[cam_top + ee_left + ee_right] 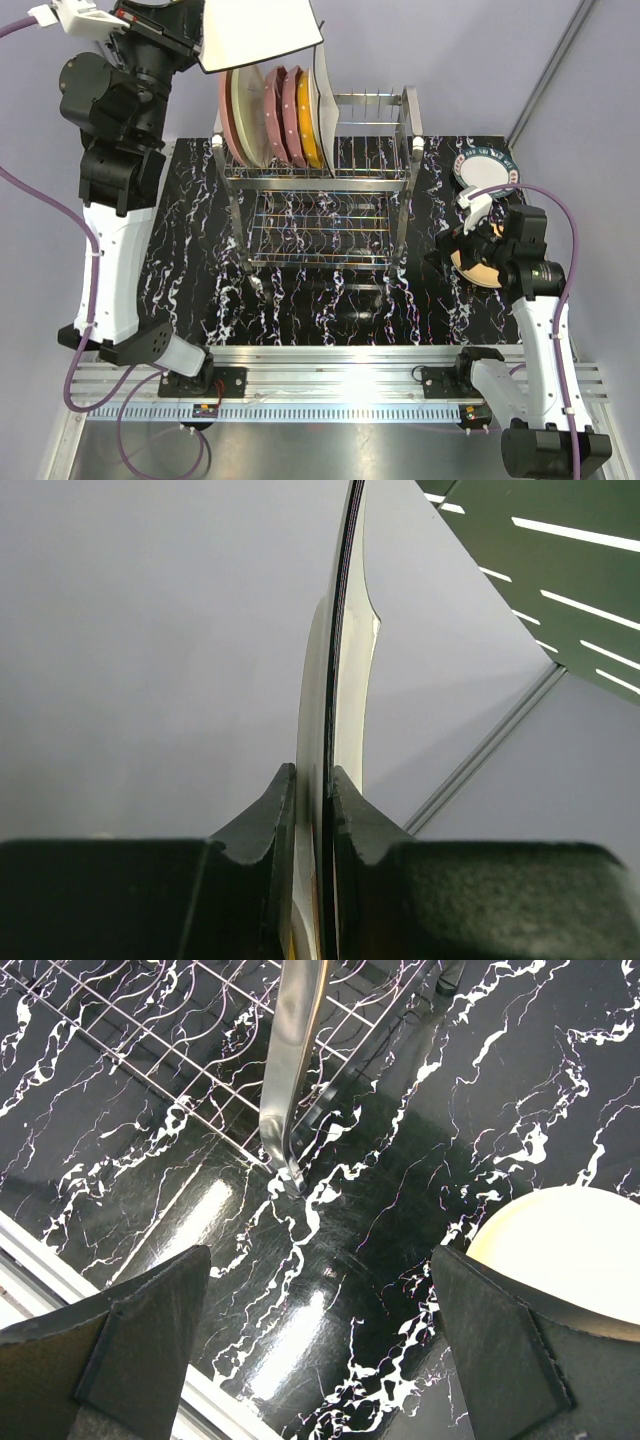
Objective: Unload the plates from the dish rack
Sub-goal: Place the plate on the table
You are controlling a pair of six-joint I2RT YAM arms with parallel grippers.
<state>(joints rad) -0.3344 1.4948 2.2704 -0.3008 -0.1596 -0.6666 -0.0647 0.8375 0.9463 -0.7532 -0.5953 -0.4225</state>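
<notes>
squarish white plate (262, 35), wire rack (318, 181), marbled black table (300, 305)

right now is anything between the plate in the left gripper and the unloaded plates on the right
Yes: the right gripper hovers open over the tan plate; the held white plate sits clear above the dish rack.

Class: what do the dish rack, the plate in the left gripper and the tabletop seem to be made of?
Dish rack: metal wire, probably steel; silvery, shiny.
Plate: likely glazed ceramic; glossy cream face, thin rigid edge.
Tabletop: glossy black with white veins, marble or a printed imitation.
</notes>
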